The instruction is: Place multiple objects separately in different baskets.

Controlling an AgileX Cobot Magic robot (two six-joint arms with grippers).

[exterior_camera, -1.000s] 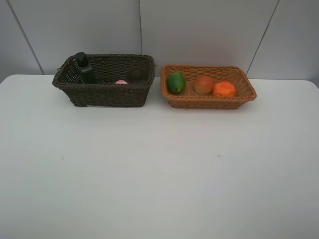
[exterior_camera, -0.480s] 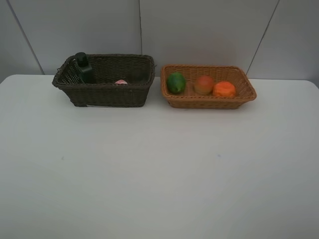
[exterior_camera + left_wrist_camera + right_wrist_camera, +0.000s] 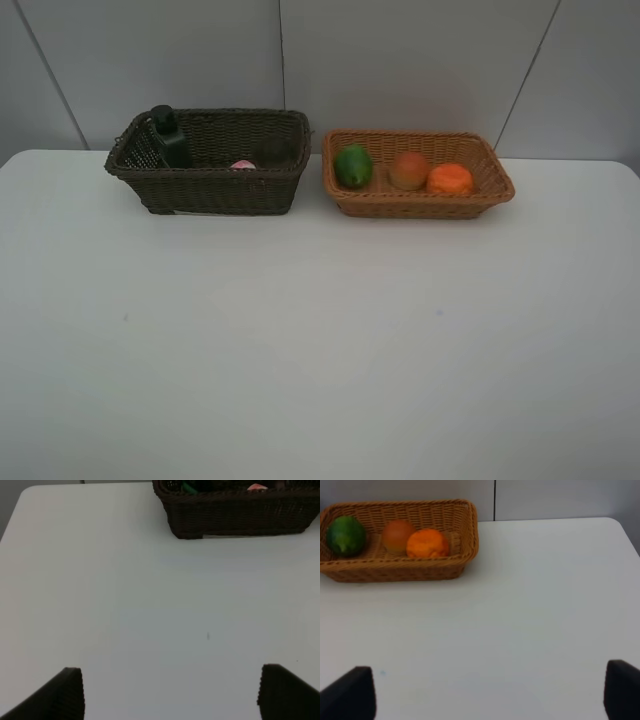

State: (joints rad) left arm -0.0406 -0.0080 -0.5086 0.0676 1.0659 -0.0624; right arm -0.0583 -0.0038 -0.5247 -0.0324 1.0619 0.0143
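The dark brown basket point(image 3: 205, 188) stands at the back left and holds a black square bottle point(image 3: 168, 136), a pink bottle point(image 3: 243, 165) and a dim mauve cup point(image 3: 277, 150). To its right, the tan basket point(image 3: 420, 206) holds the green fruit point(image 3: 353, 165), the peach-coloured fruit point(image 3: 408, 170) and the orange point(image 3: 450, 179). Neither arm shows in the high view. My left gripper point(image 3: 172, 692) hangs open over bare table, well short of the dark basket point(image 3: 235, 517). My right gripper point(image 3: 489, 692) is open too, short of the tan basket point(image 3: 395, 571) with its orange point(image 3: 427, 543).
The white table point(image 3: 320, 330) stretches from the baskets to the front edge. A grey panelled wall point(image 3: 400, 60) rises right behind the baskets. The table's right back corner point(image 3: 615, 522) shows in the right wrist view.
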